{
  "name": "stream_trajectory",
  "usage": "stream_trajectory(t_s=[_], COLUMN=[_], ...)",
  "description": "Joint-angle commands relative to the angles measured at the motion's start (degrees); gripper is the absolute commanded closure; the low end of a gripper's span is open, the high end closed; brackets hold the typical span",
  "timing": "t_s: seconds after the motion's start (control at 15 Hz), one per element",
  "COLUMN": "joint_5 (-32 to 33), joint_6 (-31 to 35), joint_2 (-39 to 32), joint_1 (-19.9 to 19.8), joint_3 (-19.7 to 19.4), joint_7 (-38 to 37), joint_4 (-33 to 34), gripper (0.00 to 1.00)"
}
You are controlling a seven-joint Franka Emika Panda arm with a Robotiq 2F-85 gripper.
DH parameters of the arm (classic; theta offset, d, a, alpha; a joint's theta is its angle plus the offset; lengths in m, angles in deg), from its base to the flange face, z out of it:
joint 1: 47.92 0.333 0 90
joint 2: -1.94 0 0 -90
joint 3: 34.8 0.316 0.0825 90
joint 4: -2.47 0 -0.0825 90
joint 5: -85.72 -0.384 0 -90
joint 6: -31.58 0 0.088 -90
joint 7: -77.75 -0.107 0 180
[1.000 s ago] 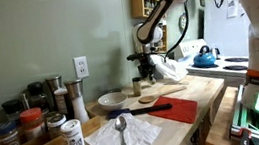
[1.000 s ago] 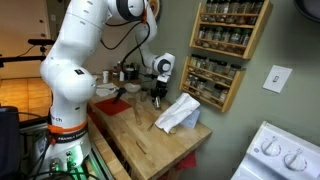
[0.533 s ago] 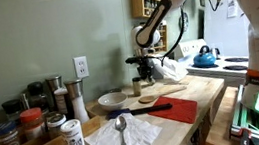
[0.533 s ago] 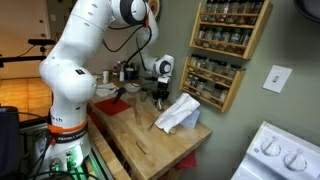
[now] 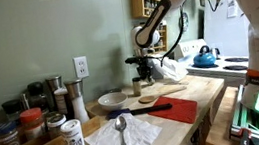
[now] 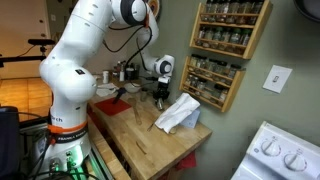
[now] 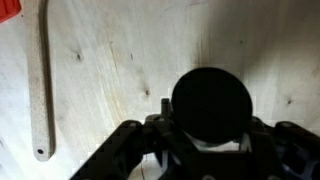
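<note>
The gripper (image 7: 209, 126) is part open and empty by a black-lidded jar (image 7: 210, 104), which is sitting upright on the wooden counter (image 7: 120, 60); a wooden spoon (image 7: 41, 90) is lying at nine o'clock, clear of the fingers.

A wooden bench (image 5: 208, 90) in a home kitchen: a metal spoon (image 5: 122, 132) lies on a white napkin (image 5: 143, 138) at the near edge, a labelled shaker (image 5: 72, 143) just beside it; spice jars (image 5: 30, 124) crowd one end; a shallow bowl (image 5: 111, 101), a wooden spoon (image 5: 156, 102) and a red mat (image 5: 187, 108) sit mid-bench; a crumpled white cloth (image 6: 180, 112) lies near the wall-side edge, below a wooden spice rack (image 6: 230, 50); beyond the bench, a wall outlet (image 6: 277, 77), a blue kettle (image 5: 204, 59) and a white stove (image 6: 285, 155).
</note>
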Motion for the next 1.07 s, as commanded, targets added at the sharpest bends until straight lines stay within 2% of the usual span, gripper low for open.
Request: stream_trajectory(t_s=[0.0,0.07,0.2,0.27,0.33,0.4,0.6,0.67,0.93,1.0], joint_5=[-0.01,-0.18,0.08,0.03,0.15,0.29,0.15,0.33,-1.05,-1.53], joint_6=[-0.54,-0.48,-0.39,-0.34,-0.29,-0.30,-0.47,-0.54,-0.71,-0.37], joint_2=[-0.93,-0.97,-1.20,-1.30,-1.36,-1.39,-1.21,-0.84,2.15,2.90], joint_1=[-0.01,-0.08,0.06,0.03,0.09,0.15,0.06,0.12,-0.91,-1.27], joint_3=[0.14,0.27,0.18,0.21,0.11,0.04,0.08,-0.07,0.17,0.36], joint_7=[0.28,0.56,0.41,0.54,0.38,0.30,0.59,0.28,1.46,1.99], joint_4=[0.74,0.74,0.74,0.71,0.67,0.62,0.53,0.52,-1.41,-1.85], gripper=[0.23,0.22,0.08,0.23,0.46,0.46,0.70,0.33,0.04,0.00])
